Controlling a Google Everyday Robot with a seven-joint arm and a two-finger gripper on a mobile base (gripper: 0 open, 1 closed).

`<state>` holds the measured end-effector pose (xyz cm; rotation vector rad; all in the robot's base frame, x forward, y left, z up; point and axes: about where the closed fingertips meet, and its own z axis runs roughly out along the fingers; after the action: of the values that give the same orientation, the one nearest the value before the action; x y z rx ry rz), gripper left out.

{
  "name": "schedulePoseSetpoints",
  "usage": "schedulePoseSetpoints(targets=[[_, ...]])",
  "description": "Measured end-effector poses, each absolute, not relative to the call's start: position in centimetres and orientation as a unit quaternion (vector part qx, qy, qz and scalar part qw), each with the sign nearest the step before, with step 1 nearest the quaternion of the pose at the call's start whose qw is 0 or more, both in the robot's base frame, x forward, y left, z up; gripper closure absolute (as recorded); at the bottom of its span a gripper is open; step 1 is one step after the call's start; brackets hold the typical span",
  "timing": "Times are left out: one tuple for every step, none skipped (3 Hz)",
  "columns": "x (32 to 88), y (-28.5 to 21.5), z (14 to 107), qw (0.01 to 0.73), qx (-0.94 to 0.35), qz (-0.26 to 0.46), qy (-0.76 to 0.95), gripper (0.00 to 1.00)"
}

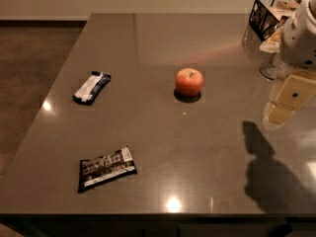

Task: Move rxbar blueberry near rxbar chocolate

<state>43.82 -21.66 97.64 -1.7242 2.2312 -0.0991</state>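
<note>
The rxbar blueberry (92, 87), a small dark blue wrapper with a white panel, lies flat on the table's left side. The rxbar chocolate (106, 169), a black wrapper with white lettering and a barcode patch, lies near the front left edge, well below the blue bar. My gripper (285, 105) hangs at the far right of the view above the table, far from both bars, holding nothing.
A red apple (189, 81) stands near the middle of the grey table (197, 147). A black wire basket (269, 15) with packets and a clear container (272, 65) sit at the back right. The arm's shadow falls on the front right.
</note>
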Motion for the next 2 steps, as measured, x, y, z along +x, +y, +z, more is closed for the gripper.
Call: schedulePoseSetpoints(targets=[[43.8, -21.7, 97.6, 0.159, -0.603, -0.035, 0.781, 0.00], [45.9, -19.5, 98.1, 0.169, -0.622, -0.030, 0.764, 0.00]])
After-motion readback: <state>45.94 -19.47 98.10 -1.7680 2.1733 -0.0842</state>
